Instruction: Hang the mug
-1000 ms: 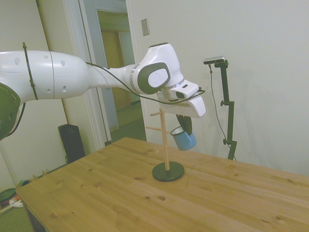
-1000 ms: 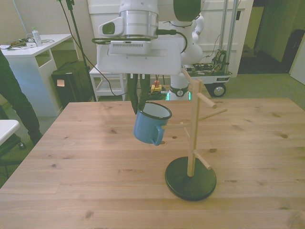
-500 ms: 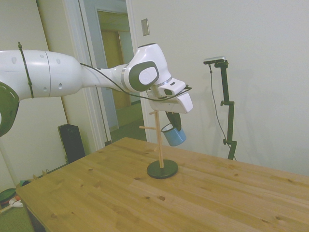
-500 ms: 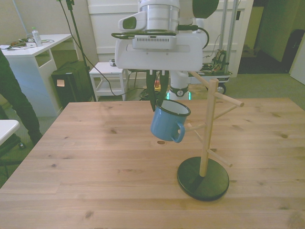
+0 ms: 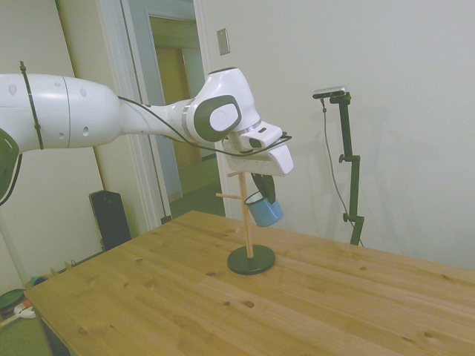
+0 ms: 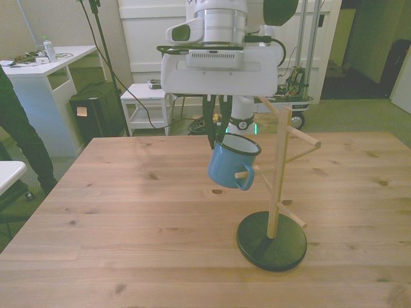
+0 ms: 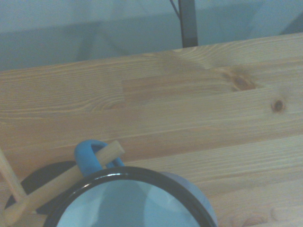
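Pincer (image 6: 217, 133) is clamped on the mug (image 6: 232, 165) rim, handle threaded over a peg (image 7: 71, 177). Let go too early and it could slide off onto the worktop (image 6: 128, 218).

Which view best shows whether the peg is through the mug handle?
Wrist view: the peg visibly passes through the handle. Front view shows the peg tip against the mug; side view shows only the mug's body.

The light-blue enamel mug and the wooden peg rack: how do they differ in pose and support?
The light-blue enamel mug hangs tilted in the air, gripped at its rim by the end effector; the wooden peg rack stands upright on its round black base on the wooden table. The mug is squat, the rack tall and thin. One peg passes through the mug's handle.
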`<state>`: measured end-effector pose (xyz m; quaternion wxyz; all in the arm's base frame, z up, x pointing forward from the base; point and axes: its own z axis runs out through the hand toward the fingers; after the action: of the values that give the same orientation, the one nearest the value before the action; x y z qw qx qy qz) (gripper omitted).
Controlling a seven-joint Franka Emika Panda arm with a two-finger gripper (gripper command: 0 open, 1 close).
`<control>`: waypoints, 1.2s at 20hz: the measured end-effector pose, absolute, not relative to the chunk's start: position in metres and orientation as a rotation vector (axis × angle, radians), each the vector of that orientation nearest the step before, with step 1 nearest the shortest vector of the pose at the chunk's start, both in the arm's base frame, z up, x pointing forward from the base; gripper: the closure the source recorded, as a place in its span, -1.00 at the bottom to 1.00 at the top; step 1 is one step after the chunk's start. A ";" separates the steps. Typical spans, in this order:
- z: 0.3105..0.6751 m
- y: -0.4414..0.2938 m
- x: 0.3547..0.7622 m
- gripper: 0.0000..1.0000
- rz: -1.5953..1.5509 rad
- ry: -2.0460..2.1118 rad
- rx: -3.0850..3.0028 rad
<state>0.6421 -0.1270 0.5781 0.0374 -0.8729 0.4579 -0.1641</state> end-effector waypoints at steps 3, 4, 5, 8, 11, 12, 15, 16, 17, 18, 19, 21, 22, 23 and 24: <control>0.580 -0.107 0.644 -1.00 -0.504 1.390 -2.695; 0.579 -0.101 0.644 -1.00 -0.497 1.381 -2.705; 0.578 -0.097 0.644 -1.00 -0.493 1.375 -2.714; 0.574 -0.096 0.642 -1.00 -0.484 1.374 -2.724; 0.573 -0.098 0.640 -1.00 -0.481 1.378 -2.724; 0.573 -0.098 0.638 -1.00 -0.480 1.378 -2.723; 0.575 -0.098 0.631 -1.00 -0.478 1.378 -2.723; 0.574 -0.098 0.629 -1.00 -0.476 1.378 -2.725; 0.574 -0.098 0.627 -1.00 -0.478 1.379 -2.725; 0.574 -0.100 0.624 -1.00 -0.485 1.381 -2.723; 0.574 -0.103 0.621 -1.00 -0.494 1.386 -2.719; 0.575 -0.114 0.609 -1.00 -0.501 1.411 -2.703; 0.574 -0.122 0.600 -1.00 -0.506 1.430 -2.691; 0.572 -0.133 0.588 -1.00 -0.511 1.449 -2.678; 0.569 -0.143 0.575 -1.00 -0.515 1.463 -2.669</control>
<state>0.5747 -0.1431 0.5689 0.0274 -0.8644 0.4736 -0.1667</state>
